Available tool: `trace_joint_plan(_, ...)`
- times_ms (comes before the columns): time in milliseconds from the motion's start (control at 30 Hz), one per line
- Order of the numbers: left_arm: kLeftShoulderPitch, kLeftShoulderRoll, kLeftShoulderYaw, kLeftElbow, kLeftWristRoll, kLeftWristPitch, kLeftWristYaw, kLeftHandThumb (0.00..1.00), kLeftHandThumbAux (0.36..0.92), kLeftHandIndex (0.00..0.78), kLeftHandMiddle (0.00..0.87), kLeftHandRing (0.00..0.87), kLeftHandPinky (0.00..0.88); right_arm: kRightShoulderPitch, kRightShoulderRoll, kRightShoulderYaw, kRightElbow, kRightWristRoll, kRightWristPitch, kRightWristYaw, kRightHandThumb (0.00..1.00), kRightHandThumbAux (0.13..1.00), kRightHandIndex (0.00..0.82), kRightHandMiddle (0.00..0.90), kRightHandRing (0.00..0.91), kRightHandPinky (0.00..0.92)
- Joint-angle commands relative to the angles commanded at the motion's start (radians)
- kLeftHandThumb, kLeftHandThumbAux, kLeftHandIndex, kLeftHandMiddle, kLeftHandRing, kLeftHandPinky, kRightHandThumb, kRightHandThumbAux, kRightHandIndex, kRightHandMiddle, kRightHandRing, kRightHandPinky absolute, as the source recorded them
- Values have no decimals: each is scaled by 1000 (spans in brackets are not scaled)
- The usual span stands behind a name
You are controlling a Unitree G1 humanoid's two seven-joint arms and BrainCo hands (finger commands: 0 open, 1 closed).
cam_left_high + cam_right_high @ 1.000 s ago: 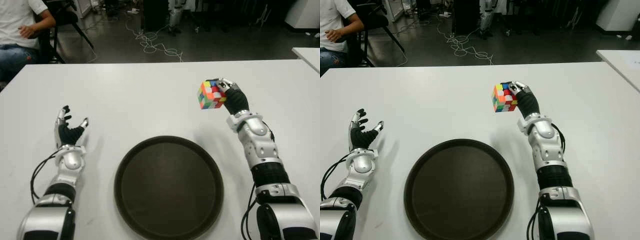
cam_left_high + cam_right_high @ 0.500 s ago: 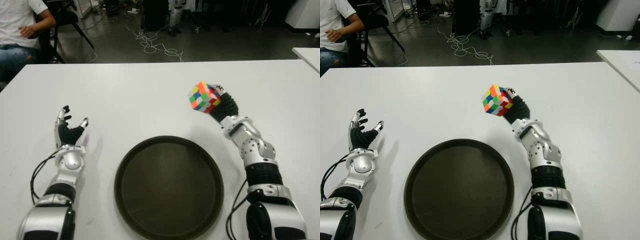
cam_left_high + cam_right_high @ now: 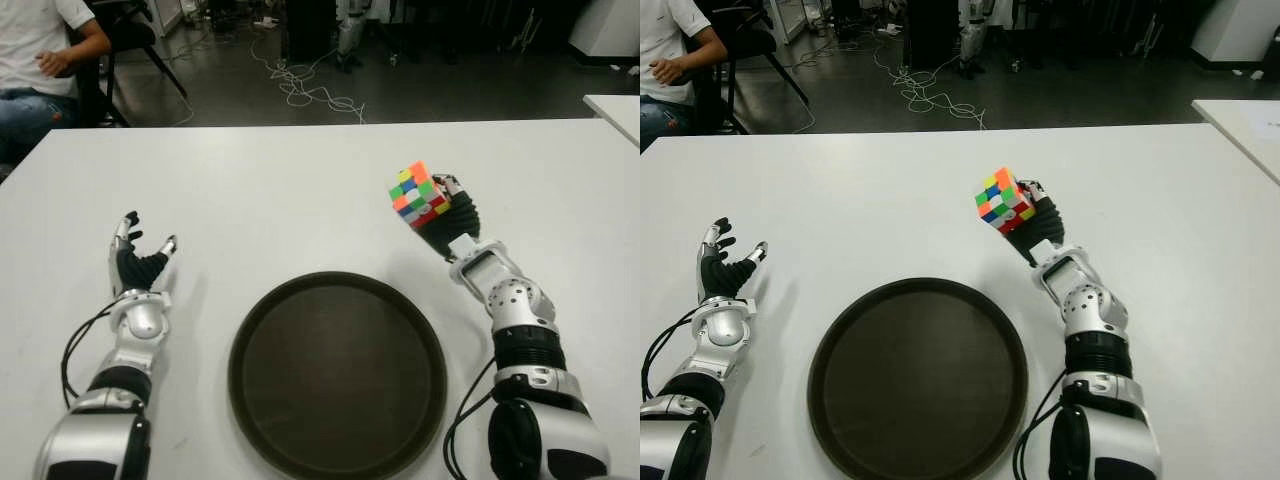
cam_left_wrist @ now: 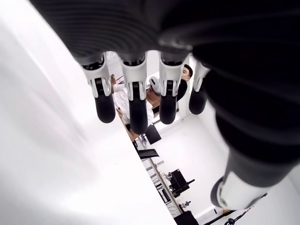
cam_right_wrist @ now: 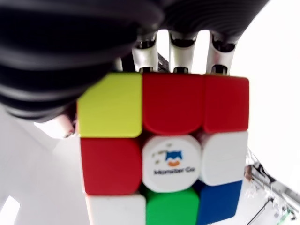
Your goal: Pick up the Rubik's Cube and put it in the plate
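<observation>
Rubik's Cube (image 3: 418, 194) held tilted in right hand (image 3: 452, 217), above table (image 3: 300, 190), just beyond plate's far right rim — not over plate. Plate (image 3: 337, 372) — dark, round — lies nearest, between both arms. Right hand's fingers (image 5: 180, 47) curl round cube; white centre tile with logo faces wrist camera. Left hand (image 3: 138, 262) shows left of plate, fingers (image 4: 136, 101) spread, holding nothing. Beyond table: person (image 3: 45, 55) seated at far left, cables (image 3: 305, 85) on floor.
</observation>
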Motion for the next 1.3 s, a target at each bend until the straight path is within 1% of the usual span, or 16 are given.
trace_joint_plan(233, -2, 0, 1, 3, -2, 8, -1, 62, 740, 108, 157, 158, 149, 6, 9, 6, 5, -10, -15, 29, 706, 721, 439, 817, 823, 824)
trace_joint_plan(333, -2, 0, 2, 2, -2, 8, -2, 73, 743, 114, 159, 161, 161, 5, 9, 6, 8, -11, -15, 35, 705, 721, 439, 816, 823, 824)
trace_joint_plan(533, -1, -1, 3, 0, -3, 3, -1, 85, 748, 128, 166, 177, 198, 11, 10, 38, 18, -41, -22, 52, 705, 720, 439, 811, 820, 822)
trace_joint_plan(700, -2, -3, 7, 2, -8, 8, -4, 63, 746, 129, 167, 178, 191, 17, 10, 54, 27, -50, -12, 69, 705, 720, 439, 811, 818, 821)
trace_joint_plan(800, -2, -5, 7, 3, -9, 8, -6, 63, 745, 126, 166, 175, 186, 27, 8, 74, 27, -63, -7, 83, 705, 720, 439, 813, 819, 820)
trace_joint_plan(1000, -4, -5, 9, 6, -14, 11, -12, 62, 727, 110, 151, 153, 153, 37, 2, 108, 17, -86, 19, 96, 705, 719, 440, 820, 825, 828)
trace_joint_plan(1167, -5, -7, 10, 8, -17, 3, -12, 65, 722, 110, 154, 159, 163, 33, -12, 128, 11, -94, 58, 110, 706, 719, 440, 821, 826, 826)
trace_joint_plan(1300, -4, -7, 11, 7, -18, -2, -11, 61, 728, 105, 149, 156, 163, 39, -12, 142, -4, -105, 64, 115, 706, 720, 440, 821, 824, 822)
